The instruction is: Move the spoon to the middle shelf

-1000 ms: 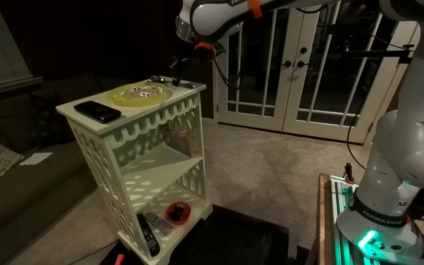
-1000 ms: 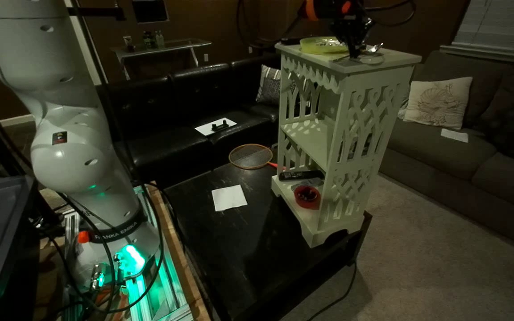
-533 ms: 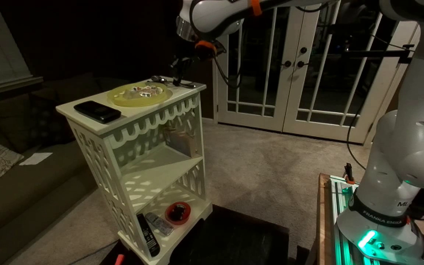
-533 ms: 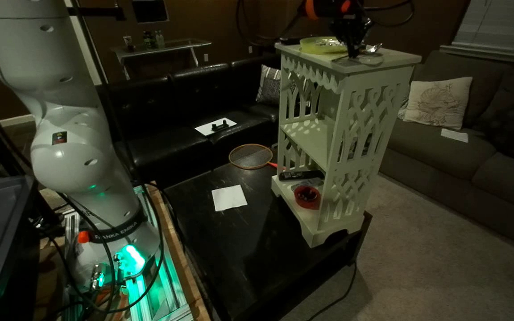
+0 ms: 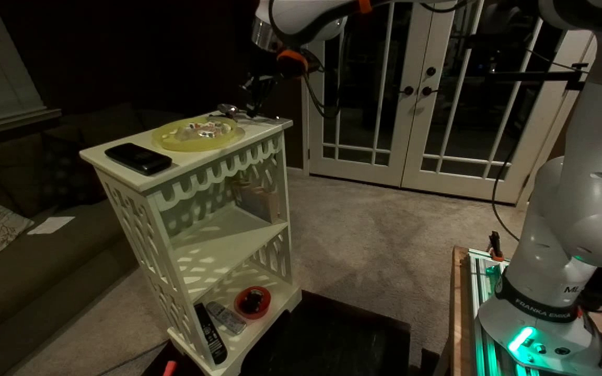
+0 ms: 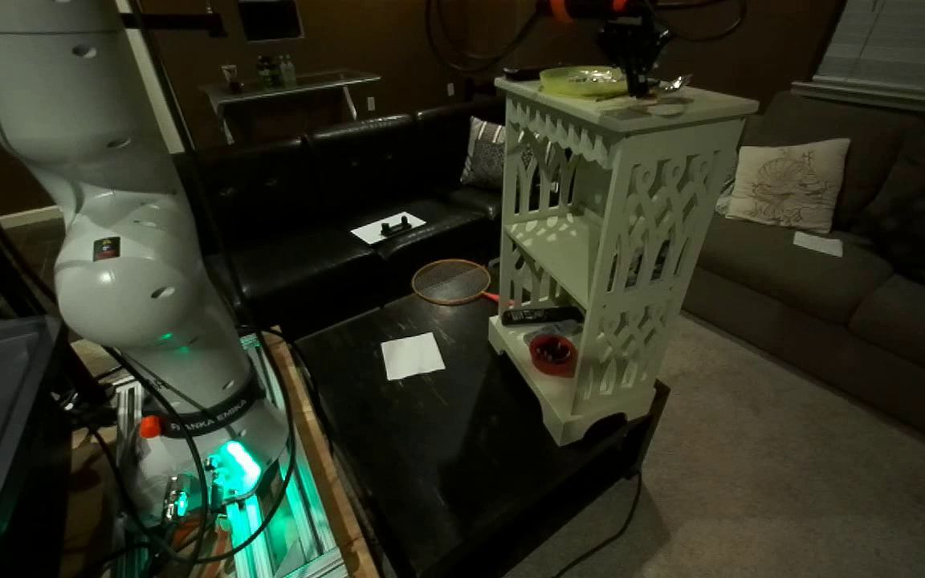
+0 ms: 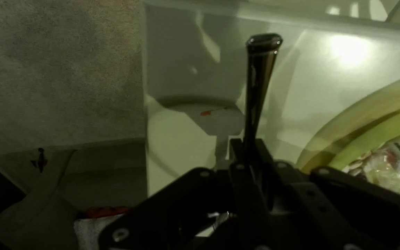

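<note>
The spoon shows in the wrist view as a dark, shiny handle (image 7: 261, 69) reaching up out of the fingertips; its other end is hidden by the gripper. My gripper (image 7: 249, 146) is shut on it. In both exterior views the gripper (image 5: 252, 112) (image 6: 637, 90) is just above the stand's top board, near one end, beside the yellow plate. The middle shelf (image 5: 222, 243) is the cream-white board at mid height of the white lattice stand, well below the gripper; it also shows in an exterior view (image 6: 559, 249).
The top board also bears a yellow plate (image 5: 170, 141) with wrapped bits, a black device (image 5: 138, 158) and a clear round item (image 6: 666, 107). A light box-like item (image 5: 259, 201) stands at the middle shelf's back. The lowest board bears remotes (image 5: 210, 333) and a red bowl (image 5: 238, 303).
My gripper has risen a little from the top board, with the spoon in it. The stand and the other items stay as they were.
</note>
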You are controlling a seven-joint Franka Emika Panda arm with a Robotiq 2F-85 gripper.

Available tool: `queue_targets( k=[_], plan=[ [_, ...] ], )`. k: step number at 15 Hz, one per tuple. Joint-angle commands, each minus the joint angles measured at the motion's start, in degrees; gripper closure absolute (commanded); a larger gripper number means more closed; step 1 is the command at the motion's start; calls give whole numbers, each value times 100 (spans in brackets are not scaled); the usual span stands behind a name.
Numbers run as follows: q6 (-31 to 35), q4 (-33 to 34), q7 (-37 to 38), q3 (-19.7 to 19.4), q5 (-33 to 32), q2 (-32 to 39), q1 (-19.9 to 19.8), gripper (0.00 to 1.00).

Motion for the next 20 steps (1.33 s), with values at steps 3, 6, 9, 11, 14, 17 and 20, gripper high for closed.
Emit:
queue_targets(
  k=[3,6,9,11,14,17,20],
  plan=[
    [-394,230,-38,4,440,-28,-34,95],
    [-741,218,-451,25,981,-187,-44,95],
    [-965,233,-748,11,1376,-330,-41,95],
    [-1050,242,-811,-6,1505,-388,-34,95],
    [-1235,242,-900,-19,1625,-474,-23,95],
    [-1850,213,-1374,-33,1912,-593,-10,95],
    [-2564,95,-2153,-52,2261,-817,18,95]
  ],
)
